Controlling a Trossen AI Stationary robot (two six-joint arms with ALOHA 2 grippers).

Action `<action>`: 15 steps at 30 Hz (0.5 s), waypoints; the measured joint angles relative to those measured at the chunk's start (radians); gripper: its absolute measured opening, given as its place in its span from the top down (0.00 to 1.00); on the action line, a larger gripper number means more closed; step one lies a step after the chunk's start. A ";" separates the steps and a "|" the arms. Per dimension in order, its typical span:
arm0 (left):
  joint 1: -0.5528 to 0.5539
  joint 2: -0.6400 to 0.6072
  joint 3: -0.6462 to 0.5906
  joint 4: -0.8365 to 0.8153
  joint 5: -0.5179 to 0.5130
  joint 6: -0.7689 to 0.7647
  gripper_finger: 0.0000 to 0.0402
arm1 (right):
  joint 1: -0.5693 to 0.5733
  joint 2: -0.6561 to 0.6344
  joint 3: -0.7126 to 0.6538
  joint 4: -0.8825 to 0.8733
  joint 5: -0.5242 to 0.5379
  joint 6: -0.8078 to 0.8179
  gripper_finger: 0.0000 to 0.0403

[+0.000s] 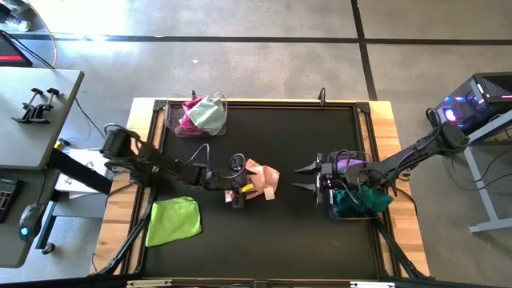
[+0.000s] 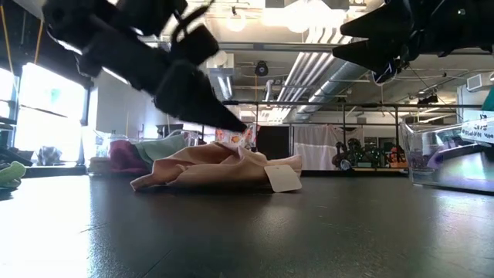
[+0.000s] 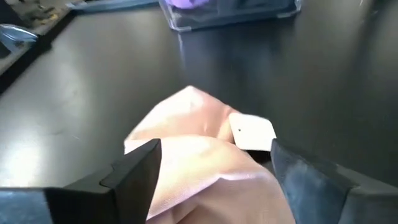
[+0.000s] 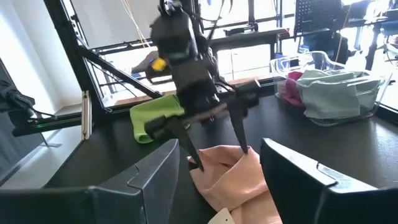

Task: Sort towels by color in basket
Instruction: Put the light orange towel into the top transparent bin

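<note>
Towels status: peach-pink towel [image 1: 261, 179] lies crumpled at centre of the black mat [image 1: 264, 232] in the high view, white tag [image 2: 284, 178] showing at its right end in the low view. Left gripper [image 1: 238, 194] sits at the towel's left edge, fingers spread wide on either side of the fold, not clamped on it; wrist view shows cloth between the fingers [image 3: 134, 174] reaching both. Right gripper [image 1: 306, 178] is centre-right, fingers apart, holding nothing, pointing left at the peach towel, short of it.

Lime green towel [image 1: 174, 221] lies flat in the lower left of the mat, apart from the arms. Clear bin [image 1: 196, 117] at upper centre-left holds a mint towel [image 1: 210, 115] over a magenta one [image 1: 188, 118]. Second clear bin [image 1: 356, 192] at right, under the right arm, holds purple [image 1: 350, 165] and dark teal [image 1: 360, 199] cloths. Left arm body crosses the mat between lime towel and upper bin. Wooden table edge [image 1: 142, 136] frames the mat; desk with clamps [image 1: 36, 104] at far left, PC case [image 1: 480, 100] at far right.
</note>
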 joint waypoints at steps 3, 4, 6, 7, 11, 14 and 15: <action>0.020 0.066 0.000 0.054 0.014 -0.001 0.25 | 0.000 0.000 0.000 0.000 0.000 0.004 0.45; 0.027 0.089 0.000 0.066 0.014 -0.012 0.25 | 0.000 0.000 0.000 0.000 0.000 0.008 0.45; 0.041 0.125 0.000 0.072 0.016 -0.038 0.25 | 0.000 0.000 0.000 0.000 0.000 0.021 0.45; 0.047 0.140 0.000 0.070 0.016 -0.054 0.25 | 0.000 0.000 0.000 0.000 0.000 0.024 0.45; 0.062 0.185 0.000 0.050 0.027 -0.107 0.25 | 0.000 0.000 0.000 -0.001 0.001 0.026 0.45; 0.067 0.205 0.003 0.051 0.051 -0.109 0.28 | 0.000 0.000 0.000 -0.001 0.001 0.026 0.45; 0.067 0.211 0.004 0.053 0.057 -0.110 0.30 | 0.000 0.000 0.000 -0.002 0.001 0.026 0.45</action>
